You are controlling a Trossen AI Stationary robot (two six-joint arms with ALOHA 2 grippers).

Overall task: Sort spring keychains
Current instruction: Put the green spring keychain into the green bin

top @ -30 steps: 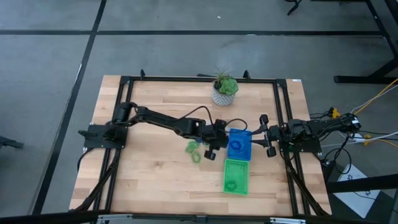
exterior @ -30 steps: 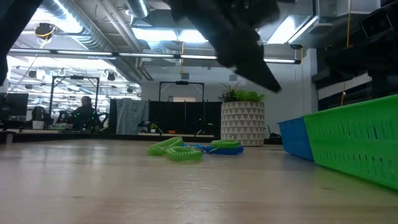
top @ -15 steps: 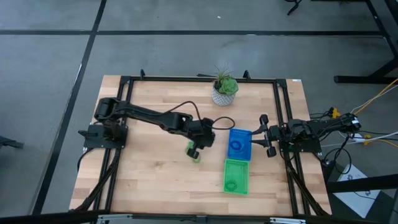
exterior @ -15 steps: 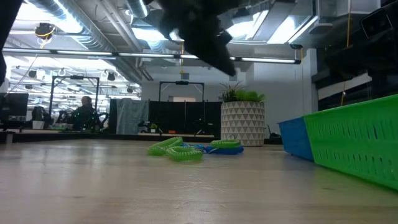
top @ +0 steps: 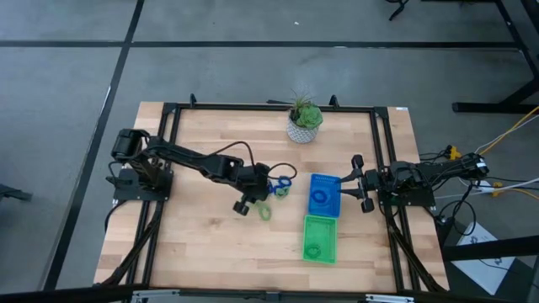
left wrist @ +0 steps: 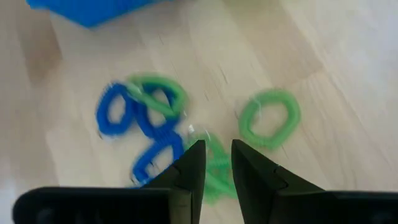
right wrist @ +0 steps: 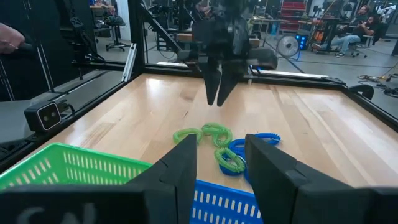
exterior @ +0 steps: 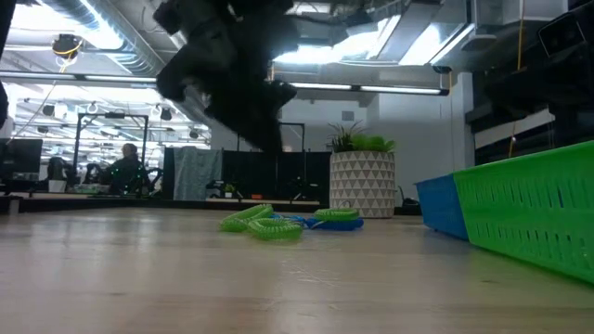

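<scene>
Several small coiled keychains, blue and light green, lie in a loose heap (top: 274,194) on the wooden table left of the trays. My left wrist view shows three blue coils (left wrist: 115,113), a green one across them (left wrist: 158,93) and a green ring apart (left wrist: 268,117). My left gripper (top: 242,207) (left wrist: 216,148) hovers above the heap's left side, pointing down, with a narrow gap between its fingers and nothing in it. A blue coil (top: 320,199) lies in the blue tray (top: 334,181), a green coil (top: 314,250) in the green tray (top: 331,225). My right gripper (top: 359,183) (right wrist: 221,142) waits open, right of the trays.
A potted plant in a white patterned pot (top: 303,124) stands at the table's far edge. The two trays sit right of centre, blue behind green. A dark frame (top: 253,107) runs around the table. Bare wood lies near and to the left of the heap. People sit in the room beyond.
My left arm has swung from beside the blue tray toward the table's left, passing over the keychain heap, and now hangs over its left side. The blue coils it was covering in the high view now show. The right arm has kept still.
</scene>
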